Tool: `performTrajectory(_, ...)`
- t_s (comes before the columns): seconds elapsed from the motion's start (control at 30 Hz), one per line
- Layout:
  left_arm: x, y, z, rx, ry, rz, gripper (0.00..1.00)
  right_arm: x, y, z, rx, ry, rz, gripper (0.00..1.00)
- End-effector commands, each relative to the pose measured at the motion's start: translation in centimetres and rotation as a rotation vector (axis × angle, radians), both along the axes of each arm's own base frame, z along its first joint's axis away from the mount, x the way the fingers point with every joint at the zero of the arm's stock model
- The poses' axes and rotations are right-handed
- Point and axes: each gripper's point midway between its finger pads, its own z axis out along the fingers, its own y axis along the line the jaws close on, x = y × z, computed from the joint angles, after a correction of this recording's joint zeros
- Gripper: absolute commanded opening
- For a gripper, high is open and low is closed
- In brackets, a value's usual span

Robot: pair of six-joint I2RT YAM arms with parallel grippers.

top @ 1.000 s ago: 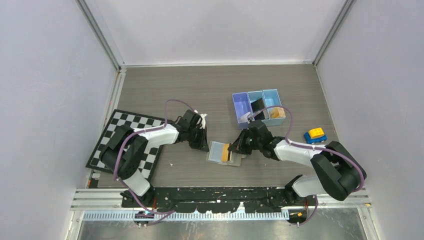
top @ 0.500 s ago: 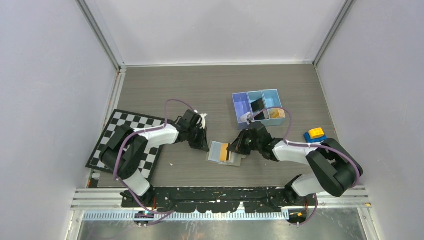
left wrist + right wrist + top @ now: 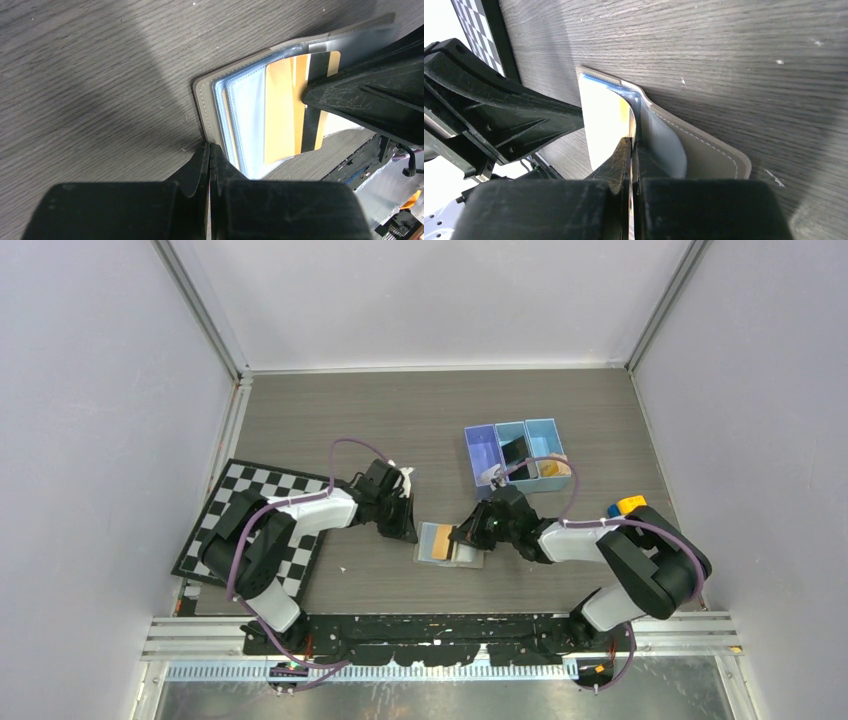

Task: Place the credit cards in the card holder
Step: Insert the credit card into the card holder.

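- While both my pincers sit low at mid-table, the surface under them is a dark grey wood-grain table (image 3: pixel 400 420), boxed in by pale walls (image 3: pixel 420 300) at the far end and on both sides, with metal posts in the far corners.
- checkerboard mat (image 3: pixel 262 480) lies at the left edge, partly under my left arm.
- blue three-compartment tray (image 3: pixel 484 452) sits behind my right arm, right of centre. There's a dark item in its middle bin and something orange in the right one.
- small yellow-and-blue toy car (image 3: pixel 628 505) is near the right wall, half hidden by my right arm.
- card holder (image 3: pixel 437 542) lies open and flat between my two pincers, pale blue pockets up and grey cover (image 3: pixel 205 95) on the wood.
- left gripper (image 3: pixel 210 150) is clenched on the holder's left edge.
- right gripper (image 3: pixel 631 145) is clenched on an orange card (image 3: pixel 280 110). The card is tilted over the holder's pockets with its black stripe up.
- holder's right flap (image 3: pixel 704 150) curls up off the table.
- open wood runs from the holder back to the far wall. The near side is closed off by the black base rail.
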Motion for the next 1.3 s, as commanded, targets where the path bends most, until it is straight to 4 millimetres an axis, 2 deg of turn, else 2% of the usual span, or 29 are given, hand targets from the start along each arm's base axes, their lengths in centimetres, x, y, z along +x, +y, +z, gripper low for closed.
performTrajectory(0.0,-2.2,3.1,-3.3,0.146,0.071,0.015,0.0,-1.0,-1.2,-3.4,-0.108,0.059,-0.03,0.0)
performTrajectory(0.43,-1.5,3.4,-3.3,0.172,0.047,0.02,0.0,-2.0,-0.9,-3.2,-0.131,0.112,0.023,0.01)
performTrajectory(0.7,-1.6,2.9,-3.1,0.142,0.041,0.004,0.0,-0.9,0.7,-3.4,-0.098,0.1,0.053,0.02)
performTrajectory(0.87,-1.7,3.0,-3.2,0.141,0.043,0.013,0.0,-0.4,0.7,-2.5,-0.1,0.066,0.045,0.13)
performTrajectory(1.27,-1.4,3.0,-3.2,0.143,0.041,0.035,0.0,-0.6,-1.9,1.3,-0.181,-0.008,0.012,0.41)
